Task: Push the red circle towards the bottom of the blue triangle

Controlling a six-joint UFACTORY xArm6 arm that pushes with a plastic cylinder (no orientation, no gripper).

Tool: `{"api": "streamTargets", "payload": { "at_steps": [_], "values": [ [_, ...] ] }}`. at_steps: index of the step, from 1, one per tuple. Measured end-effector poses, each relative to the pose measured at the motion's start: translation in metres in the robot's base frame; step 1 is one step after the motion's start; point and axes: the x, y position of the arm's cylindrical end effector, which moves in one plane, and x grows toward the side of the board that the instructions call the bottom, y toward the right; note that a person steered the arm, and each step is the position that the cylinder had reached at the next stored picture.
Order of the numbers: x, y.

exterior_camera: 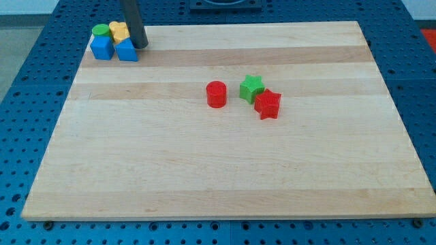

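Observation:
The red circle (216, 94) is a short red cylinder near the board's middle. The blue triangle (127, 50) sits at the view's top left, in a tight cluster with a blue cube (101, 47), a green circle (101, 30) and a yellow block (119, 30). My tip (141, 45) rests on the board just right of the blue triangle, touching or nearly touching it, far to the upper left of the red circle.
A green star (251, 88) and a red star (268, 104) lie touching each other just right of the red circle. The wooden board (218, 170) sits on a blue perforated table (422, 102).

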Motion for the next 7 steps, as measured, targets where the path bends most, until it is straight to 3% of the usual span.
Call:
{"api": "streamTargets", "payload": {
  "at_steps": [1,3,4,5,7],
  "values": [
    [0.027,0.068],
    [0.167,0.007],
    [0.209,0.035],
    [0.209,0.102],
    [0.154,0.169]
  ]
}}
